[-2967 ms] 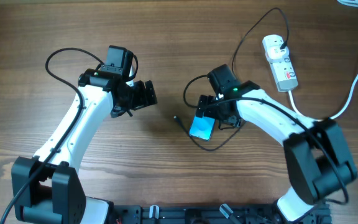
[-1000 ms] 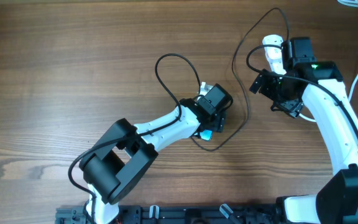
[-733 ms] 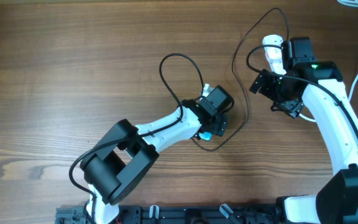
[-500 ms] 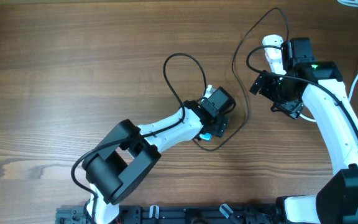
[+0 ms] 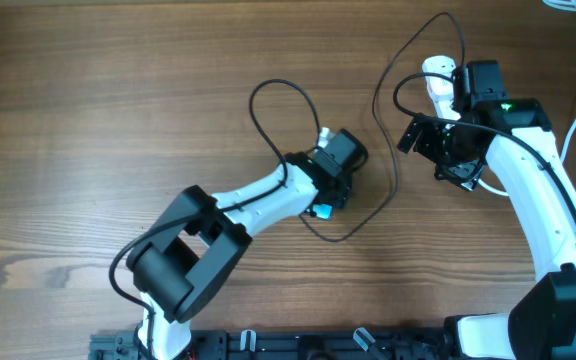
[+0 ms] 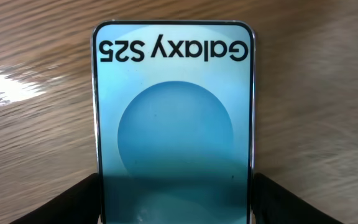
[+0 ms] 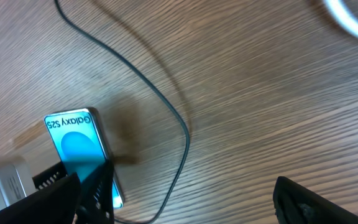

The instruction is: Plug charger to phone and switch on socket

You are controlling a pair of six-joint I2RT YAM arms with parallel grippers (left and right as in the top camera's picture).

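Left jaws on phone (image 6: 173, 124), woodgrain tabletop (image 5: 118, 100)

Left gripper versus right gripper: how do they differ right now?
The left gripper clamps the phone by its long edges; the right gripper stands wide open and empty. The left gripper is mid-table; the right gripper is beside the socket. Both are black two-finger grippers.

Your phone (image 6: 173, 118): teal screen lit, "Galaxy S25" strip at far end, tilted up in left pincer (image 6: 174, 208). Charger (image 5: 396, 180) curves loose just beside. Socket (image 5: 434, 72) white, well right.
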